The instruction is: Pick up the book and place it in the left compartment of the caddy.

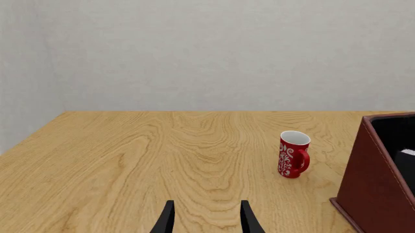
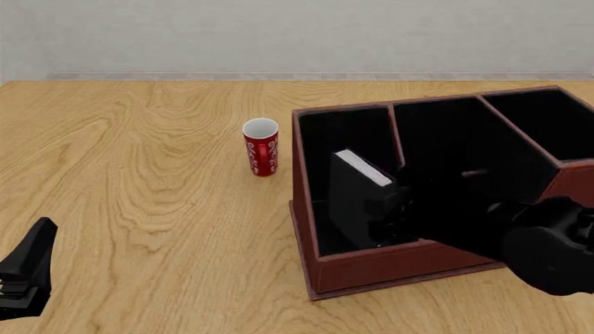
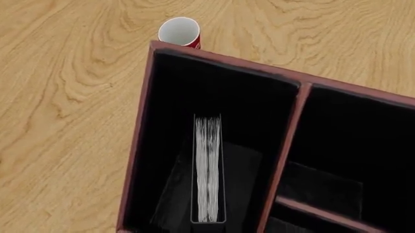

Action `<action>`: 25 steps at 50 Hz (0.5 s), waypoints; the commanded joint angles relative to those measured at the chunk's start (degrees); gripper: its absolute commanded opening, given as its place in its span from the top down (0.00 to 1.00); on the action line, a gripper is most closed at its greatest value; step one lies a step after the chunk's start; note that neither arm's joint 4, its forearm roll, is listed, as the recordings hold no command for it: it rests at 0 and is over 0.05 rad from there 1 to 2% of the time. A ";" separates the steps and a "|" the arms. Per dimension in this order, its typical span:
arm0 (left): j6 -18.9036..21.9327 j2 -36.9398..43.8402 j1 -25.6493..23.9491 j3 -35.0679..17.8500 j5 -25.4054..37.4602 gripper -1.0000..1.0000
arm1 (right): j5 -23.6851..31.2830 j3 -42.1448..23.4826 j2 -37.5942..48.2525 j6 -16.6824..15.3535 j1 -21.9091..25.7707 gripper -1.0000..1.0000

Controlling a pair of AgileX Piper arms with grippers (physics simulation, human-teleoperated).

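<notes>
Right jaws' state we cannot tell; left jaws (image 1: 206, 218) open. Our book (image 3: 208, 167) stands inside the caddy's (image 2: 311, 229) left compartment (image 3: 214, 97); next, release and withdraw upward.

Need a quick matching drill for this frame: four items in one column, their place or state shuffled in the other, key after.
Items
1. book
2. mug
3. left gripper
4. caddy

Descriptions
A. open, holding nothing, over bare wood
B. red with white pattern, standing on the table outside the box
C. on edge inside the left compartment, white pages up
D. reddish-brown box, black inside

Pairs: 1-C, 2-B, 3-A, 4-D
</notes>
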 commanded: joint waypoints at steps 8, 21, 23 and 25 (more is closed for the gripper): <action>0.00 0.00 0.00 0.00 0.00 0.00 | -0.68 -0.22 0.31 1.36 -0.13 1.00; 0.00 0.00 0.00 0.00 0.00 0.00 | -0.78 -0.16 0.93 1.24 -0.23 1.00; 0.00 0.00 0.00 0.00 0.00 0.00 | -0.76 -0.16 0.95 1.29 -0.18 1.00; 0.00 0.00 0.00 0.00 0.00 0.00 | -0.74 -0.21 1.03 1.18 -0.26 1.00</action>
